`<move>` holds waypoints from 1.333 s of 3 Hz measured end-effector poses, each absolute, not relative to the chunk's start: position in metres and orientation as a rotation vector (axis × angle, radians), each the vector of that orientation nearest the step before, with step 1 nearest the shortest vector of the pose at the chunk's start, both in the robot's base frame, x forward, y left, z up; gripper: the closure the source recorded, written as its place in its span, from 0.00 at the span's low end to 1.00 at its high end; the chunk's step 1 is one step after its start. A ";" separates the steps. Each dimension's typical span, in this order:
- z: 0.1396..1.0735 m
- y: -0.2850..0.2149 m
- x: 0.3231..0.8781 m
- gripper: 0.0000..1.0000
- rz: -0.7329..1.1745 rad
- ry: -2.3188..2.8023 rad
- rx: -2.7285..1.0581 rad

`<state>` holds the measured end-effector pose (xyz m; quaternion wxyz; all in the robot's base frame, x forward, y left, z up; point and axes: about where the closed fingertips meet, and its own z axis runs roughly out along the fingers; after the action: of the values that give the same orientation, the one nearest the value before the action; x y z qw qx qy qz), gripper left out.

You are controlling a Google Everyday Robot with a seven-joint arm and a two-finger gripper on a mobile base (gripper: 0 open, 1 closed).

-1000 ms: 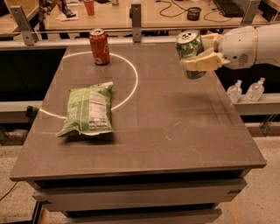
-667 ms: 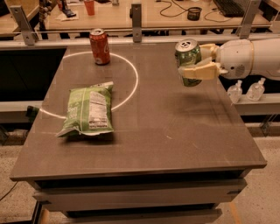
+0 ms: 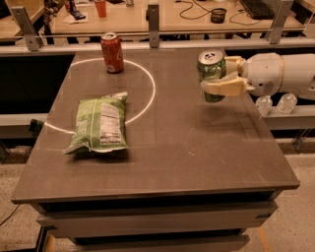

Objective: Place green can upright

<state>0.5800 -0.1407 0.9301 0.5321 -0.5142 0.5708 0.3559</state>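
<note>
camera view: one table (image 3: 197, 147) seen from the front and above, arm coming in from the right
gripper (image 3: 217, 75): over the right rear part of the table, at the end of the white arm (image 3: 280, 74), pointing left
gripper state: closed around the green can, one tan finger (image 3: 224, 87) across the can's front, the other partly hidden behind it
green can (image 3: 212, 73): held in the gripper, silver top up, standing close to upright; right of the white ring, well apart from the other things
green can vs table: base looks lifted off the surface, faint shadow under it; contact hard to tell for sure
red can (image 3: 112, 52): upright on the table at the back left, standing on the far edge of the white ring
white ring (image 3: 151, 91): thin circle line marked on the left half of the table, partly cut off at the table's left edge
chip bag (image 3: 98, 123): flat green bag, label side up, lying left of centre, across the near part of the ring
red can vs chip bag: apart, the can behind the bag
background: wooden desk behind the table with an orange cup (image 3: 101, 7) and cables
right side: two clear bottles (image 3: 275, 103) past the table edge, below the arm
</note>
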 end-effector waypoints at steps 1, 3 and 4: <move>0.916 -0.144 0.574 1.00 0.936 1.277 -1.184; 0.885 -0.144 0.573 1.00 1.044 1.284 -1.169; 0.870 -0.145 0.575 1.00 1.081 1.296 -1.150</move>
<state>0.5747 -0.1451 0.8699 0.5226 -0.4800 0.5410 0.4514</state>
